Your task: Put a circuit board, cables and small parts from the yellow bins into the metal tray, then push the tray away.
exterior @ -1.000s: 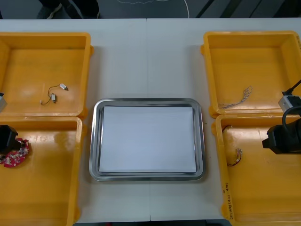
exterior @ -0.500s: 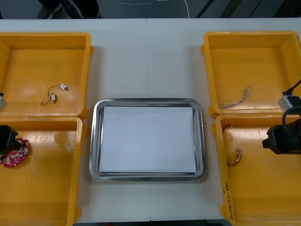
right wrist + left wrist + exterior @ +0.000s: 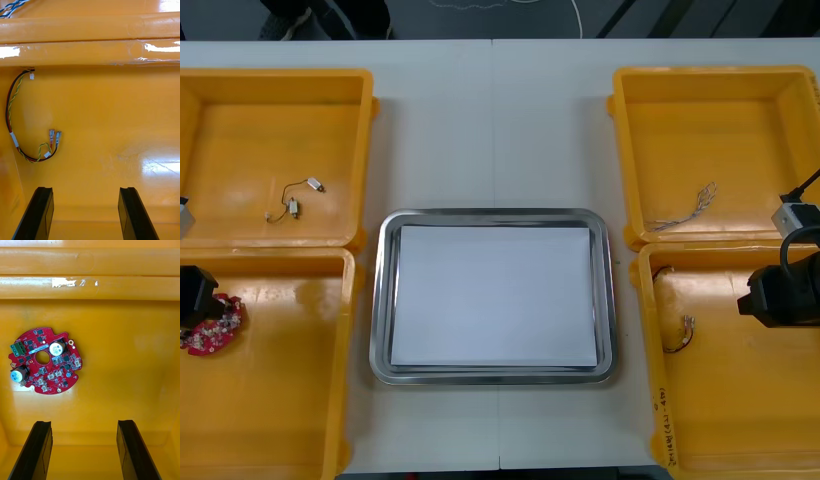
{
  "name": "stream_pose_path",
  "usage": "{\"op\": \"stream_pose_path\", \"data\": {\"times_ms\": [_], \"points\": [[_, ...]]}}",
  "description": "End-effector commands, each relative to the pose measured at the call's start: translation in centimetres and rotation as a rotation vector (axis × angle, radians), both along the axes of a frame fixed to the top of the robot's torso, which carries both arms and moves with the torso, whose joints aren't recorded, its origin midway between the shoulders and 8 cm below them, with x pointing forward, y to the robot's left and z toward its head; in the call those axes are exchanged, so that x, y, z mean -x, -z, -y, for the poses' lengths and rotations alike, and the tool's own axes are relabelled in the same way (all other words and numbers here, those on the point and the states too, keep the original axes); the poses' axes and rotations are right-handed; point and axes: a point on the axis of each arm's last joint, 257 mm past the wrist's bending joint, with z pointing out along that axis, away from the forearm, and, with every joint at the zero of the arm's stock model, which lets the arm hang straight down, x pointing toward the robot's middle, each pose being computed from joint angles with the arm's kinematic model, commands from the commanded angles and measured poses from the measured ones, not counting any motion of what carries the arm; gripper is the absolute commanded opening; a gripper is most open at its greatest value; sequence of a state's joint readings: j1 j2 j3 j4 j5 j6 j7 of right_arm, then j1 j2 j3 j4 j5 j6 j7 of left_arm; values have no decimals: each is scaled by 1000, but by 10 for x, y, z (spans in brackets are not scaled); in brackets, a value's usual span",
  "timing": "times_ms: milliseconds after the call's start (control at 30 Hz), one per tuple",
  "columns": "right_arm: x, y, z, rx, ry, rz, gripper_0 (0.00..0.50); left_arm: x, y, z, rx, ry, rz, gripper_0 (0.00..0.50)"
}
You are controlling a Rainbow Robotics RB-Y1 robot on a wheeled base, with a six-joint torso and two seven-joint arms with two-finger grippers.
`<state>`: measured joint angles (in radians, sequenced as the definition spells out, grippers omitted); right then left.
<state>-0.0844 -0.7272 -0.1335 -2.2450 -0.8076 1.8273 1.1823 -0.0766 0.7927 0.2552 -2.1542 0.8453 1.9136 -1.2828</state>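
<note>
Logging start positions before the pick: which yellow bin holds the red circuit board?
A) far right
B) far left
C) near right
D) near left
D: the circuit board lies on the floor of the near left bin, just ahead of the open left gripper; the right gripper hangs open over the near right bin.

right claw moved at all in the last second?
No. The right claw sits at the same spot over the near right yellow bin, just as far from that bin's far rim as before.
</note>
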Motion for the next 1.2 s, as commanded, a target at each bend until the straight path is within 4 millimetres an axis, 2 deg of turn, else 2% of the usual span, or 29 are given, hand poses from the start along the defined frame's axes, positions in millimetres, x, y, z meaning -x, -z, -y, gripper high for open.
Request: {"op": "stream_pose_path", "data": {"times_ms": [33,1200], "points": [[-1,-4,5,-35,72,14,500,4,-1,-2,-7,42,6,500],[-1,-4,5,-35,72,14,500,4,-1,-2,-7,42,6,500]]}}
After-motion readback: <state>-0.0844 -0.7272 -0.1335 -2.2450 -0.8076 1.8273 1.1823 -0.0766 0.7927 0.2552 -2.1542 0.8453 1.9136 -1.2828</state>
